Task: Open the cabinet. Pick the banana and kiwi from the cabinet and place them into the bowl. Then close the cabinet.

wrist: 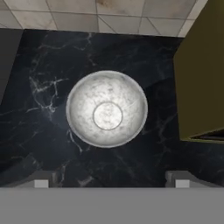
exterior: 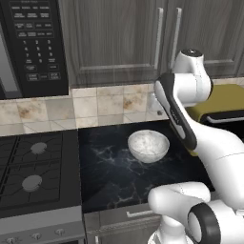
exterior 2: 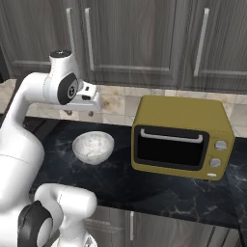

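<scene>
- While the arm hangs above the counter, the gripper looks straight down with its jaws spread wide and released, nothing between them
- In the hand view the two light grey fingertips sit at the bottom edge, far apart, one on each side of the bowl below
- Right under the hand is the white speckled bowl, upright on the black marble counter, and nothing lies inside it
- From the left base view the bowl stands near the middle of the counter, between the stove on its left and the mustard-yellow toaster oven on its right, touching neither
- The right base view shows the same bowl just left of the toaster oven, with a strip of bare marble between them
- Up above, the wood-grain cabinet has both panelled doors flat and closed, the silver bar handles standing side by side at the centre seam
- The right base view has those cabinet doors closed too, so banana and kiwi can't be seen
- The black microwave hangs left of the cabinet, over the stove
- A beige tiled backsplash runs behind the counter
- The gripper sits in front of those tiles, well below the cabinet handles and above the bowl, clear of both
</scene>
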You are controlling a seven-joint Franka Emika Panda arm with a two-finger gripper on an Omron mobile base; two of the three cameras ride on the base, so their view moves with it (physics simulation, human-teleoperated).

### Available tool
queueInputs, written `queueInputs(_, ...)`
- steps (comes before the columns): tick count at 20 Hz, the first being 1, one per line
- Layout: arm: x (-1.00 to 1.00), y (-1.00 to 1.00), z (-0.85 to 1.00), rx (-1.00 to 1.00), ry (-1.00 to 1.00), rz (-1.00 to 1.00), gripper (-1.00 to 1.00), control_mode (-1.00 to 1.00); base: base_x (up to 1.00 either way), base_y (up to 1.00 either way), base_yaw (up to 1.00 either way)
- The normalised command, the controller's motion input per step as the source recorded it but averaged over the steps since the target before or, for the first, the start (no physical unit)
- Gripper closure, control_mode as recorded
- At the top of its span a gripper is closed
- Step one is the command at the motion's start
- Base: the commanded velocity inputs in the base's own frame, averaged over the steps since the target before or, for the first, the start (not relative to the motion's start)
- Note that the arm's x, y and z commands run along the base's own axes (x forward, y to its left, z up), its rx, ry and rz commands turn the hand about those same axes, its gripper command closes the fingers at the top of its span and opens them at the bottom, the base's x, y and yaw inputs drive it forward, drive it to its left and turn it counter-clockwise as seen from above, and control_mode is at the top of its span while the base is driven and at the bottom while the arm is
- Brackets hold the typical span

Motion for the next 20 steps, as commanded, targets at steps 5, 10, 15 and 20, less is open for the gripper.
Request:
queueInputs(5,-0.38,0.00,0.30,0.00,-0.07,-0.04,-1.00,-1.00,0.00,0.00,0.00)
queueInputs(10,-0.16,0.00,0.28,0.00,-0.18,0.00,-1.00,-1.00,0.00,0.00,0.00)
queueInputs(15,-0.01,0.00,0.33,0.00,-0.27,0.00,-1.00,-1.00,0.00,0.00,0.00)
queueInputs(20,0.00,0.00,0.33,0.00,-0.25,0.00,-1.00,-1.00,0.00,0.00,0.00)
